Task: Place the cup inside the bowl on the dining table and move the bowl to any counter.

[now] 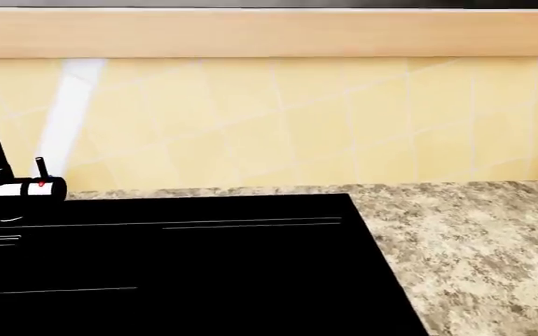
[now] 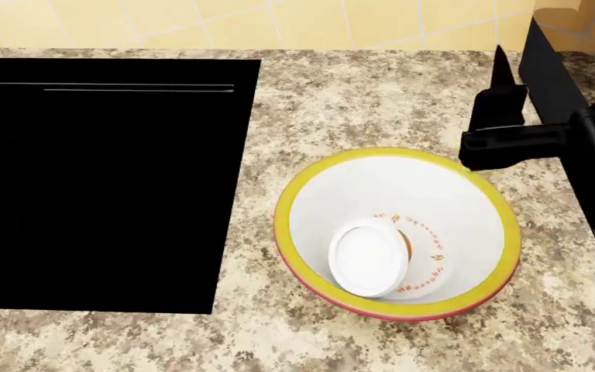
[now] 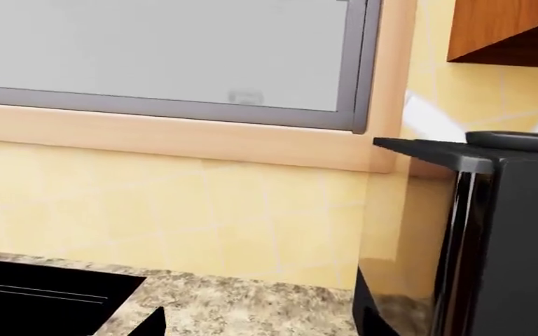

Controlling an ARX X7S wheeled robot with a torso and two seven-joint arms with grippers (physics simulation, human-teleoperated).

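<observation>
Bowl [image 2: 489, 213] on granite counter [image 2: 359, 101]

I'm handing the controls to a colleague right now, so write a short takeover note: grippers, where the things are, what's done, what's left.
Right gripper: just beyond the bowl's far rim, apart from it and holding nothing; whether it is open cannot be told.
Left gripper: not in any view.
The bowl stands upright on the counter, right of the black inset panel.
The cup lies tilted inside the bowl, lid facing up.
Done: cup in bowl, bowl on counter.
Left: probably nothing but backing the right arm away without bumping the rim.
</observation>
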